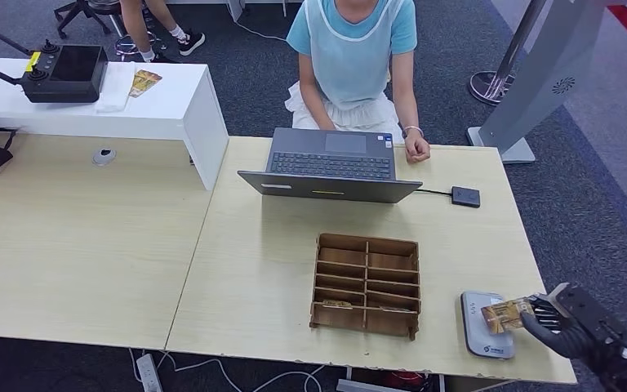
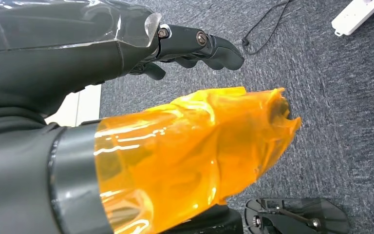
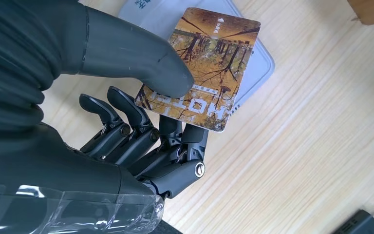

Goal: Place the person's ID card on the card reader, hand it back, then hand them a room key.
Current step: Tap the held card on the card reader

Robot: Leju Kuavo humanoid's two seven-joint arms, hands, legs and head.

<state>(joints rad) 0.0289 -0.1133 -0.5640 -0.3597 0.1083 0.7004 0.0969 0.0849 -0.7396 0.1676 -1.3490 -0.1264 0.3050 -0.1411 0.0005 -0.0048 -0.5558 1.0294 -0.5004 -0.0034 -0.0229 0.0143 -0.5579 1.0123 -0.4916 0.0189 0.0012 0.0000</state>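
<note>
1. The right hand pinched the card between thumb and fingers, holding it over the card reader near the desk's front right corner.
2. The left hand hung over grey carpet, fingers extended, holding nothing.
3. A wooden compartment tray stood just beside the reader; a person sat behind the laptop at the far edge.

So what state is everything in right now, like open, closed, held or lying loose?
Laptop: lid open, facing the person.
Card: pinched in the right hand, over the card reader.
Wooden organizer: open-topped, cards in its near slots.
Left hand: holds nothing, over the carpet.
</note>
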